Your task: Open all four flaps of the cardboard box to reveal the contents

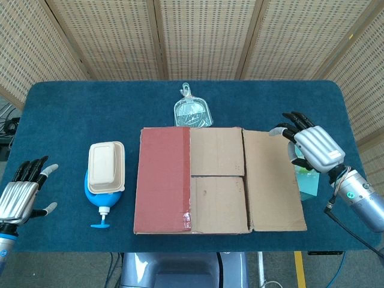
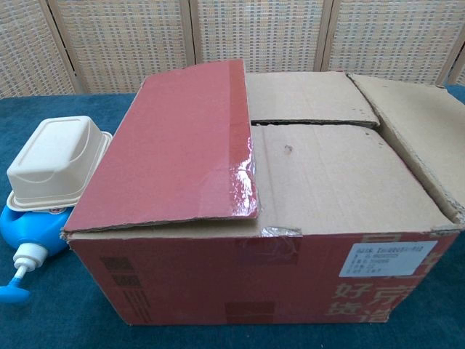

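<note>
One flap out of four folded open, red flap next.
Head view: cardboard box (image 1: 198,180) mid-bench; my right hand (image 1: 309,147) half-open, empty, beside the right flap (image 1: 273,180); left hand (image 1: 21,195) spread, idle.
Chest view: red flap (image 2: 174,145) lies closed; I judge it needs lifting leftward.

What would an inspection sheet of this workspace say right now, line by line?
Surface: blue cloth table.
Job's things: cardboard box; right outer flap folded out flat; red left flap lies closed over the two inner flaps; contents hidden.
Clutter: cream lidded container on a blue pump bottle; clear plastic scoop behind the box; teal item partly hidden under the flap.
Hands: right hand empty beside the opened flap; left hand empty at the table's near left edge.
Cables: black cable along the right forearm.
Surroundings: woven screen panels.
</note>
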Available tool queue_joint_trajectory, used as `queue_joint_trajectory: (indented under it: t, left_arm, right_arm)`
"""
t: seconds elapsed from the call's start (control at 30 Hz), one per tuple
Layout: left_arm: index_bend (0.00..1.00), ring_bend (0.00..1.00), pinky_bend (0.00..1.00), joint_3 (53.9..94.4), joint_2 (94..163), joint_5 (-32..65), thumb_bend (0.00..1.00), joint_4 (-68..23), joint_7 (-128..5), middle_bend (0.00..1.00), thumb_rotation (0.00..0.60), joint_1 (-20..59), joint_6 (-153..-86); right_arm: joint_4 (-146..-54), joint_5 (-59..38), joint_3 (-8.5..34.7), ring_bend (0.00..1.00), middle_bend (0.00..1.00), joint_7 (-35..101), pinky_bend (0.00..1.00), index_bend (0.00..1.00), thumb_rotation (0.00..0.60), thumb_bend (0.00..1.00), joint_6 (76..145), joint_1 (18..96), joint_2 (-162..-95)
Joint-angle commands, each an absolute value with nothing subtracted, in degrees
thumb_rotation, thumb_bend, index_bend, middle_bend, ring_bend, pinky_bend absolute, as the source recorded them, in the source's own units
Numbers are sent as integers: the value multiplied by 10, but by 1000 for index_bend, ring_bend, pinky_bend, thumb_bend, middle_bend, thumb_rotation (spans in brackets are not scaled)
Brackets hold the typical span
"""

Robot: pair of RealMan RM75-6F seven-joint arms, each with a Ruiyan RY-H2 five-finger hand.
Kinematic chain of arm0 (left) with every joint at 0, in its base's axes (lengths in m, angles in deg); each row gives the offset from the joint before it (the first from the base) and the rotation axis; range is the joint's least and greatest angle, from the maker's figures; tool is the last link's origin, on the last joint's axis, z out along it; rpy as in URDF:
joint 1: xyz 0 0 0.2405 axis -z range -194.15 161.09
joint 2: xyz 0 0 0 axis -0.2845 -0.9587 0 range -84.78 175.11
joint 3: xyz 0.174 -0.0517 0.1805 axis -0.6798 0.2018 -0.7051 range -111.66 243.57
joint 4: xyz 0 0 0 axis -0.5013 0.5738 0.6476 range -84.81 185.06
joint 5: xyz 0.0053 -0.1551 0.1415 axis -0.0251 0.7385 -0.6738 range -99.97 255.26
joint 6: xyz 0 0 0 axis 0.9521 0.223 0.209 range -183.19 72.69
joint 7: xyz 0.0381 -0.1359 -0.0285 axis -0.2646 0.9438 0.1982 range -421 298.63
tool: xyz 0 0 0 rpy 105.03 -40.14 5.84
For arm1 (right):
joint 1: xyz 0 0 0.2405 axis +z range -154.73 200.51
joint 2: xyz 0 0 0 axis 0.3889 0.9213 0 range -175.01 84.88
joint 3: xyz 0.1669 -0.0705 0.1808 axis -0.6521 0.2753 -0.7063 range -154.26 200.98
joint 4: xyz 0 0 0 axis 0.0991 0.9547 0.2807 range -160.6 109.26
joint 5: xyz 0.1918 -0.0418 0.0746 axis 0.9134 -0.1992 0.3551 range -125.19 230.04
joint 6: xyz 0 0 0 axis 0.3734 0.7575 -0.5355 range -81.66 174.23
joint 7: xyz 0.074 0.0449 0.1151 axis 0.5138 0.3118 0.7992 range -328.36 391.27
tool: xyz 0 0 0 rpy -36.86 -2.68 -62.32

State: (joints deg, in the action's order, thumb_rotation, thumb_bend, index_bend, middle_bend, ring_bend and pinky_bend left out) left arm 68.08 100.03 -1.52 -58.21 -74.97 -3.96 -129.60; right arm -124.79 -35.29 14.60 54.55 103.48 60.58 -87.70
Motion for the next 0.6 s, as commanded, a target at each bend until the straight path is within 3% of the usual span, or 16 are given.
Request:
queue_joint_trajectory:
  t: [0.03,0.17,0.27,0.33,0.5,0.6]
  left_arm:
    - [97,0,0,685,981,-47,224,-577,-729,0,600,-21,-1281]
    - [45,0,0,693,962,-73,228,-574,-698,0,600,7,-1253]
    - [34,0,0,700,944,-96,285,-571,-658,0,600,37,-1220]
    - [29,0,0,706,933,-111,373,-569,-636,0,600,59,-1197]
    - [24,0,0,722,913,-143,707,-565,-583,0,600,118,-1140]
    - [23,0,0,730,904,-162,838,-564,-549,0,600,156,-1102]
  right_arm:
    - [-1252,-347,149,0,153,530,0,147,600,875,1054,590,-885]
    - [-1256,-335,154,0,64,489,0,67,600,872,1075,570,-897]
    - [-1261,-317,158,0,24,451,0,32,600,871,1091,550,-909]
    - [-1264,-306,158,0,13,434,0,20,600,869,1100,541,-914]
    - [-1268,-286,162,0,4,394,0,12,600,876,1131,512,-923]
    - [-1271,-279,164,0,1,382,0,6,600,878,1144,498,-927]
